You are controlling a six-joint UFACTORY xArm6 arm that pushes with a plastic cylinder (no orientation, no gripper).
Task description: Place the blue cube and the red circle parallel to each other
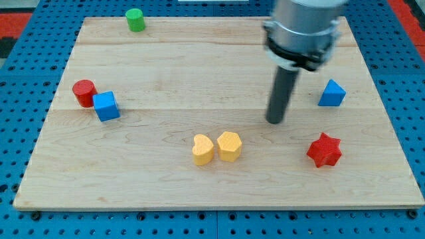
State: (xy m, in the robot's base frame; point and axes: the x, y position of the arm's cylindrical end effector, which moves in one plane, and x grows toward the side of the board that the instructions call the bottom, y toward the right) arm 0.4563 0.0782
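My tip (275,120) sits on the board (166,192) right of centre, touching nothing. It's a bare rod w/ no jaws, so nothing is held or clamped; it can only shove. Both task blocks are well off toward the view's left of my tip: the blue cube (106,106) a bit above tip level, and the red circle (84,92), a short cylinder, touching or nearly touching the cube's upper-left corner. They already sit as a close pair, offset on a diagonal. Judging by looks, both are small, rigid, light blocks that should slide easily on smooth wood, not fragile. The cube has flat faces, so a push square on the middle of a face ought to move it straight, while an off-centre push would prob. spin it. The cylinder's round side will tend to roll off the tip, so aim through its centre. Nearer my tip: the yellow heart (202,149) and yellow hexagon (229,146) lower left, the red star (325,150) lower right, the blue triangle (331,93) to the right, and the green cylinder (135,20) far upper left.
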